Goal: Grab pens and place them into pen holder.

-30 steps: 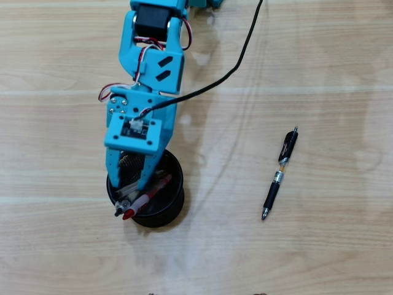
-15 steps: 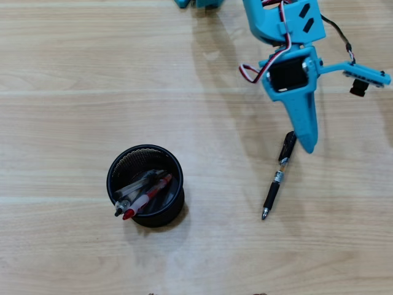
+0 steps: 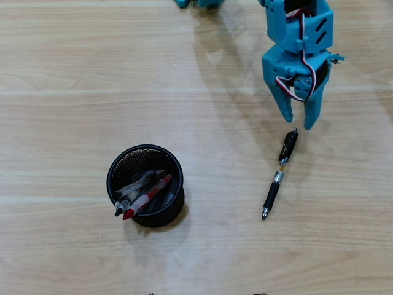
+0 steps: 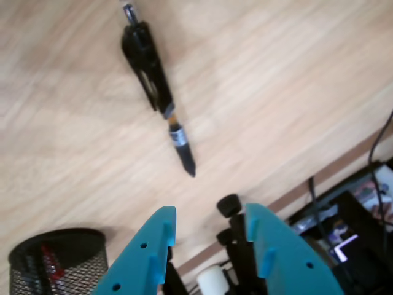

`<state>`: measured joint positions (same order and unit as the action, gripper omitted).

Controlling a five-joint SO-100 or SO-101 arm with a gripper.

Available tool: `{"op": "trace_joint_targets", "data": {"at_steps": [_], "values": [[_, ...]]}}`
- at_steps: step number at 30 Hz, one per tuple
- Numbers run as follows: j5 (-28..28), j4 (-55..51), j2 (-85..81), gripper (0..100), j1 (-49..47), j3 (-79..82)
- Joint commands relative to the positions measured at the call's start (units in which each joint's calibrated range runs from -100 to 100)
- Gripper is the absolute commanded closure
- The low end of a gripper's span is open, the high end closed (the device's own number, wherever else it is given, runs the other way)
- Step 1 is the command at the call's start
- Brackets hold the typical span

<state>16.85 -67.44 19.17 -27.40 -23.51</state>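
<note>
Tool (image 3: pixel 299 123), jaws now narrowly parted and empty, has swung from pen holder (image 3: pixel 174 161) to 12 o'clock of last black pen (image 3: pixel 279 174).

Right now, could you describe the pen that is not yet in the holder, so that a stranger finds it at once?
In the overhead view, start from the black mesh pen holder at lower left and look right across the wooden table. There one black pen lies flat, just below the open blue tool. It is the only pen on the table; the others stand in the holder.
</note>
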Motion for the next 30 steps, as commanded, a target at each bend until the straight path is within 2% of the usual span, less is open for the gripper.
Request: {"op": "trace_joint_targets", "data": {"at_steps": [1, 5, 14, 19, 30], "values": [[0.71, -0.67, -0.07, 78, 0.86, 2.18], [1.81, -0.59, 0.69, 68, 0.86, 5.72], [6.15, 0.45, 8.39, 68, 2.07, 1.64], [6.31, 1.73, 13.71, 73, 2.07, -3.16], [6.36, 1.91, 24.28, 74, 3.69, -17.82]]}}
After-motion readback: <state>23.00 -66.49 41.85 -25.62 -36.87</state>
